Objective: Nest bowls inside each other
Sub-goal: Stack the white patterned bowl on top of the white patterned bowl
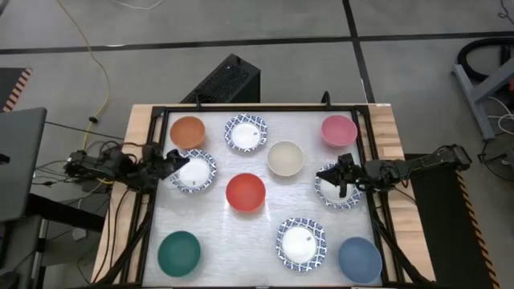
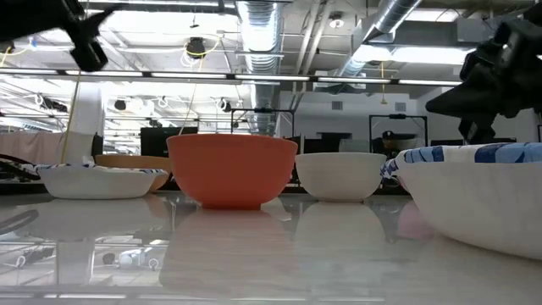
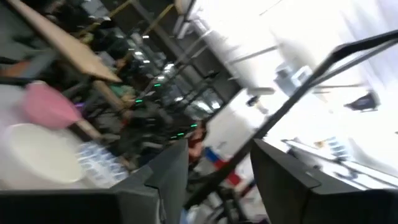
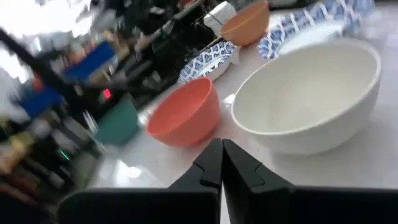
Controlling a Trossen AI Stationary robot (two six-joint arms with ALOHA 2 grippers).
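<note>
Ten bowls stand on the white table top. Orange [image 1: 188, 132], patterned [image 1: 246, 133] and pink [image 1: 339, 131] ones are at the far side. Cream [image 1: 285, 158] and red [image 1: 245, 193] bowls sit mid-table, with patterned bowls at the left [image 1: 193, 171] and right [image 1: 337, 186]. Teal [image 1: 178, 253], patterned [image 1: 302, 243] and blue [image 1: 359, 259] ones are at the near side. My left gripper [image 3: 217, 180] is open and empty above the left patterned bowl's left rim, tipped upward. My right gripper [image 4: 221, 163] is shut and empty over the right patterned bowl, pointing at the cream bowl [image 4: 305, 99].
A black frame [image 1: 257, 110] runs around the table top. Wooden strips [image 1: 389, 132] flank it left and right. Bare table lies between the red bowl and the near-side bowls. Cables hang off the left arm [image 1: 96, 164].
</note>
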